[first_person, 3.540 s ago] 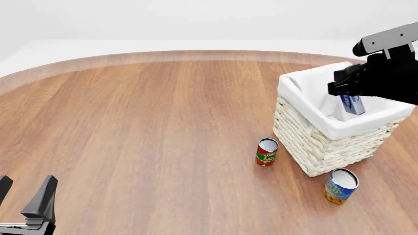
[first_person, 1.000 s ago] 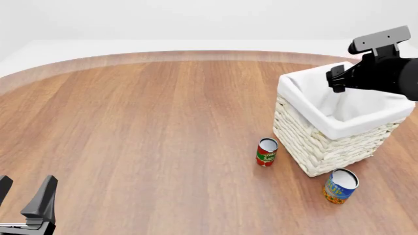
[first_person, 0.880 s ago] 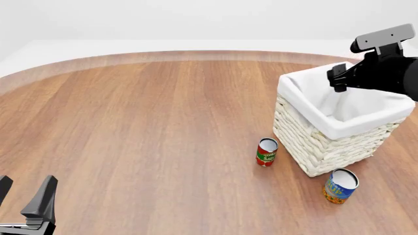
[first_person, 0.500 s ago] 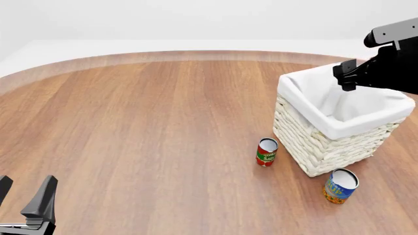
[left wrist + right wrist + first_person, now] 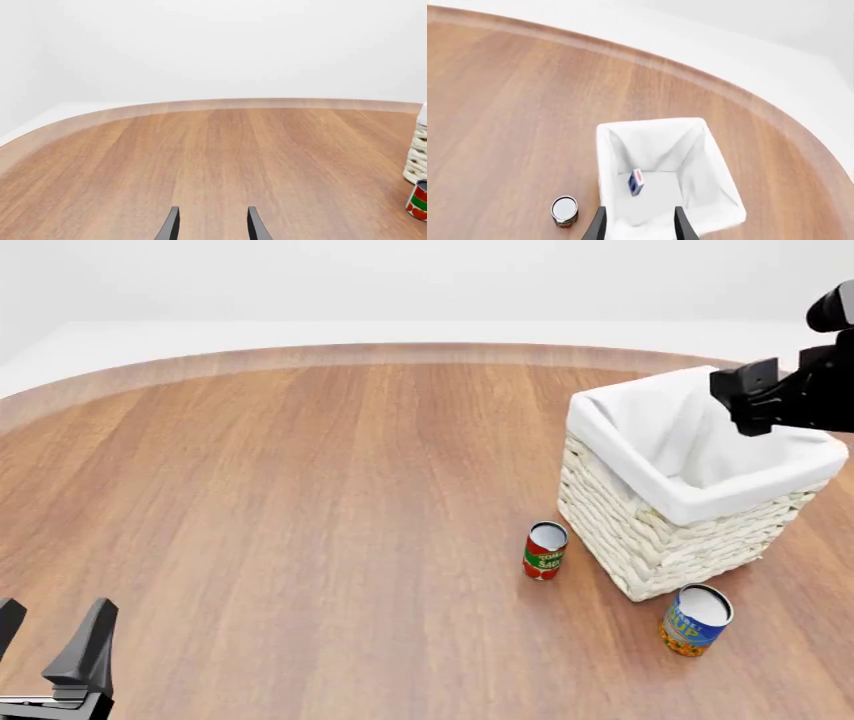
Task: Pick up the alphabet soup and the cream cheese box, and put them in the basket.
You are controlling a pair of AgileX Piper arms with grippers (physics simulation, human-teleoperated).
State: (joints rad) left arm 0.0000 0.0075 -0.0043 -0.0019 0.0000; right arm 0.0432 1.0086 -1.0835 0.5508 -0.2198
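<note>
left gripper [image 5: 47, 660]: parked low at the near left corner, fingers spread, nothing between them; every task thing sits well off to its right.
table [image 5: 307, 490]: bare wood ahead of the left gripper.
red can [image 5: 545, 551]: upright, just beside the basket's near-left wall; not a task thing.
basket [image 5: 667, 530]: woven, white liner over the rim; directly below and ahead of the right gripper.
cream cheese box [image 5: 636, 181]: inside the basket on the liner floor, seen only in the right wrist view; that half looks done.
alphabet soup [image 5: 695, 620]: upright on the table, near side of the basket, close to its corner, below and nearer than the right gripper.
handling: likely rigid metal can, moderate weight, smooth label could slip; best taken across the mid-body, jaws on either side of the cylinder, approach from above.
right gripper [image 5: 639, 227]: above the basket's right part, fingers apart and empty in its wrist view.
</note>
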